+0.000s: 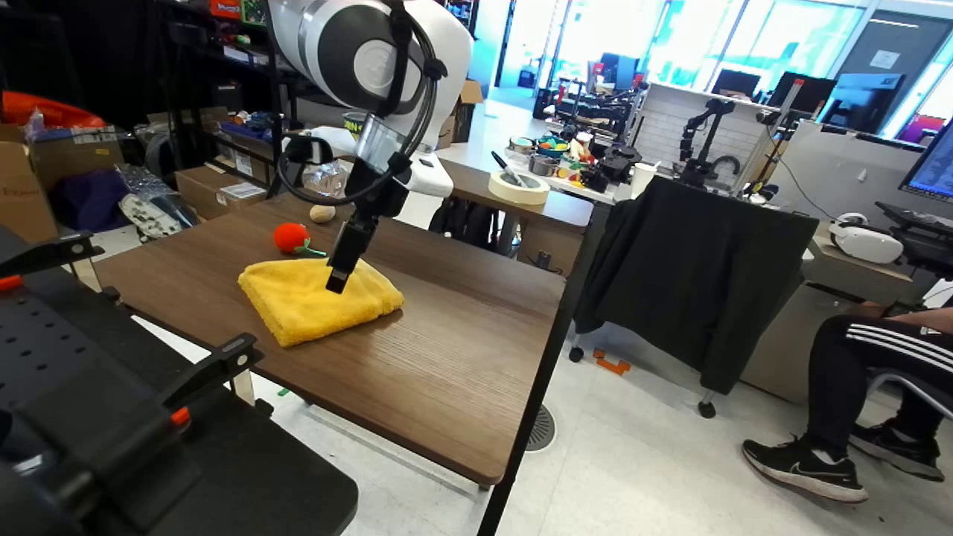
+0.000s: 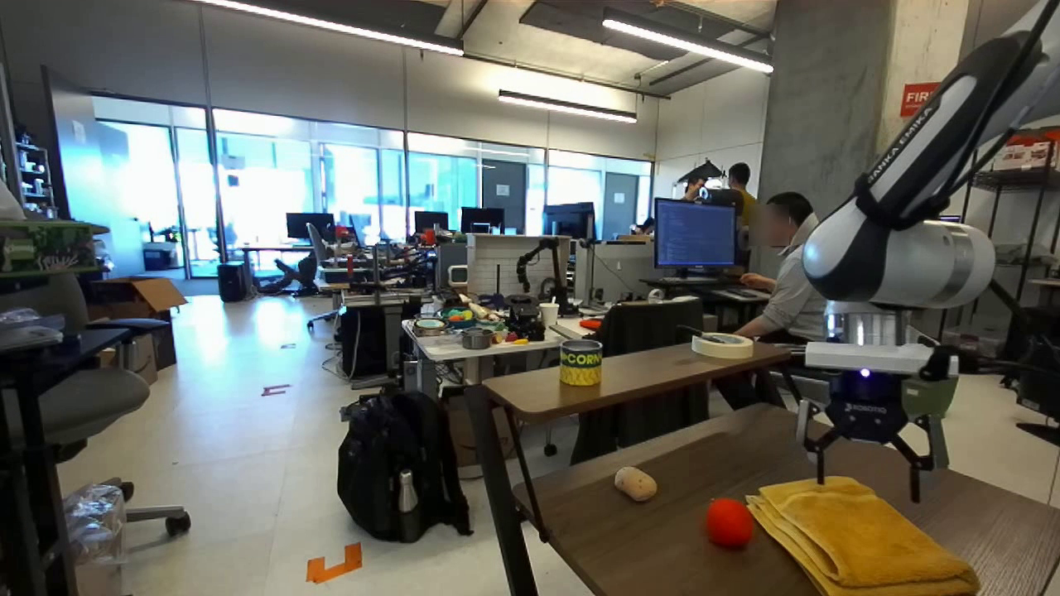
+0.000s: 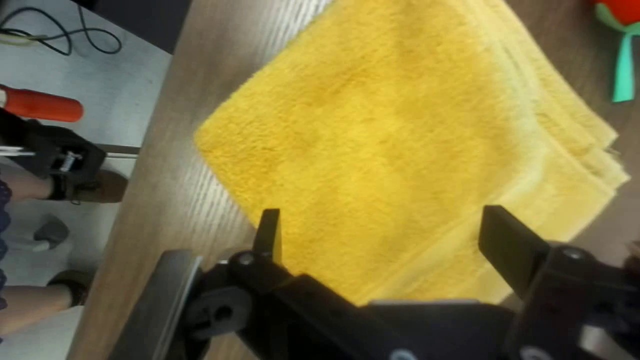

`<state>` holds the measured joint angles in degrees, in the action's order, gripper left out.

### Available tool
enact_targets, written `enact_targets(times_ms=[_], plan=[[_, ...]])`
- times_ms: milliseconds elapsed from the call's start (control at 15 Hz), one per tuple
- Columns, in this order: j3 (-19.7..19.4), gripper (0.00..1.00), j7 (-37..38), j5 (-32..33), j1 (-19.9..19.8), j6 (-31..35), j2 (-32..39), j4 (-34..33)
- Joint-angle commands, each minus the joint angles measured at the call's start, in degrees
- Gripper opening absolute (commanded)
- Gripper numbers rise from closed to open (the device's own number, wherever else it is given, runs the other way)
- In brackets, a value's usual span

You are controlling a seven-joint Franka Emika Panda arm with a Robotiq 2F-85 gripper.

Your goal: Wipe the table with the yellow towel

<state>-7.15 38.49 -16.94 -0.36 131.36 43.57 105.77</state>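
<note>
The yellow towel [image 1: 313, 305] lies folded in layers on the brown wood-grain table [image 1: 447, 365], and both exterior views show it. It fills the middle of the wrist view, where the towel [image 3: 370, 130] looks flat with a fold along one side. Above it my gripper [image 2: 868, 488] points down with its fingers spread wide. Only cloth shows below the gap of the gripper [image 3: 381, 212]; nothing is pinched between the fingers. Whether a fingertip brushes the towel I cannot tell.
Beside the towel sits a red-orange ball [image 2: 729, 523] with a green ribbon. A pale, potato-like object [image 2: 635, 483] lies farther along the tabletop. A raised shelf [image 2: 530, 395] along the table's edge bears a yellow-and-black can [image 2: 580, 364] and a tape roll [image 1: 519, 189].
</note>
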Motion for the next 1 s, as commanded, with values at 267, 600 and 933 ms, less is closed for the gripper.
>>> enact_targets(times_ms=[267,600,933], plan=[[-0.5,1.0,-0.1,0.5,0.0,2.2,0.3,0.6],[0.3,1.0,-1.2,1.3,2.5,9.4,2.3,0.9],[1.5,1.0,-1.3,1.6,5.6,11.5,5.8,0.5]])
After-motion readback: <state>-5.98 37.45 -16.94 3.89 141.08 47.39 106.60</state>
